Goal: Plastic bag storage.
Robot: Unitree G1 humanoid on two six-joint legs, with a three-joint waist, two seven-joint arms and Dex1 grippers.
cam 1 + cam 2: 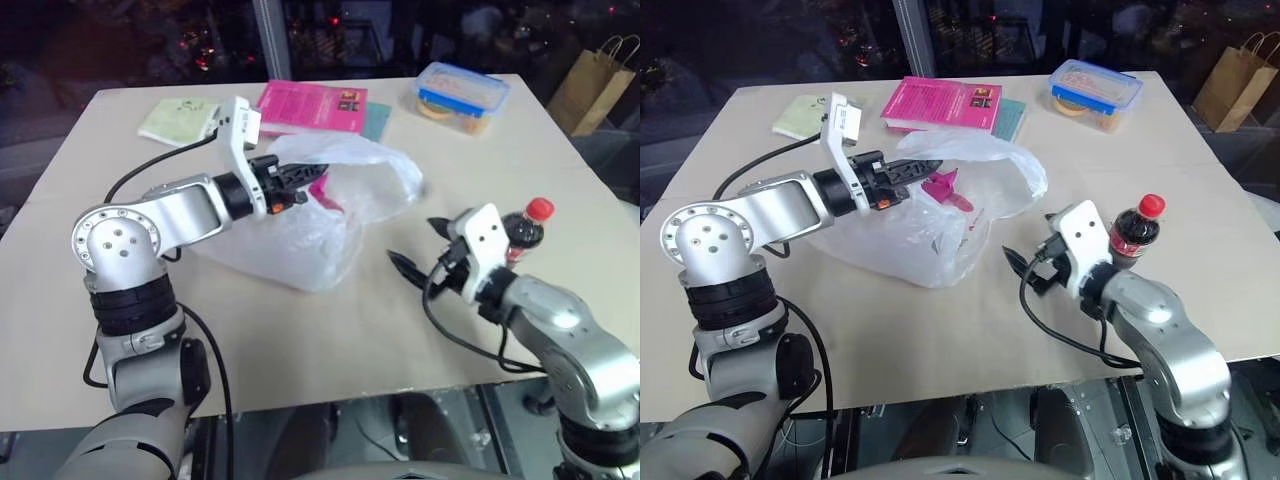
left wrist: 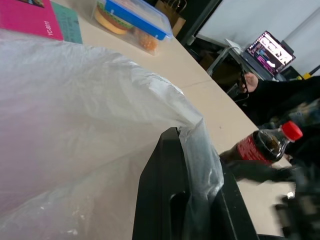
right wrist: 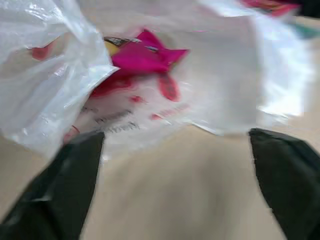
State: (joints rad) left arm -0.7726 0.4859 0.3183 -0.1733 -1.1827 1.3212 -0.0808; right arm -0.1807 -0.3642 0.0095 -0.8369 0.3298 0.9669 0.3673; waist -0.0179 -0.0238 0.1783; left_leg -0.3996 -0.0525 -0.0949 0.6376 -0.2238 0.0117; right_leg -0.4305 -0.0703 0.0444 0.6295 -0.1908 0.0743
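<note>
**Bag held open by its rim, packet inside**

We take the plastic bag (image 1: pixel 300 235) as our landmark. It lies slumped near the middle of the tabletop (image 1: pixel 300 340), its mouth lifted off the surface. We judge that the lift is deliberate: the left end effector (image 1: pixel 295 178) is clamped shut on the bag's upper rim, and the left wrist view shows a fold of film pinched between the black fingers (image 2: pixel 165 190). Held that way, the mouth gapes toward the right arm, so things can go in. A magenta packet (image 1: pixel 948 188) already sits inside the bag, just below the pinched rim.

The right end effector (image 1: pixel 420 245) stands near the bag's open side, apart from it, with its jaws spread wide and nothing between them. We read this as the pose of an end effector that has nothing to carry at this moment.

Beyond the bag lie a pink book (image 1: pixel 312 106), a pale green pad (image 1: pixel 178 120) and a blue-lidded food box (image 1: pixel 462 96). A cola bottle (image 1: pixel 524 228) stands past the right end effector, away from the bag, and a brown paper bag (image 1: pixel 596 84) stands off the tabletop's far corner.

The film blurs the packet's outline, so we cannot tell whether it lies flat or stands on edge. The bag's red print is unreadable. The right wrist partly hides the bottle.
</note>
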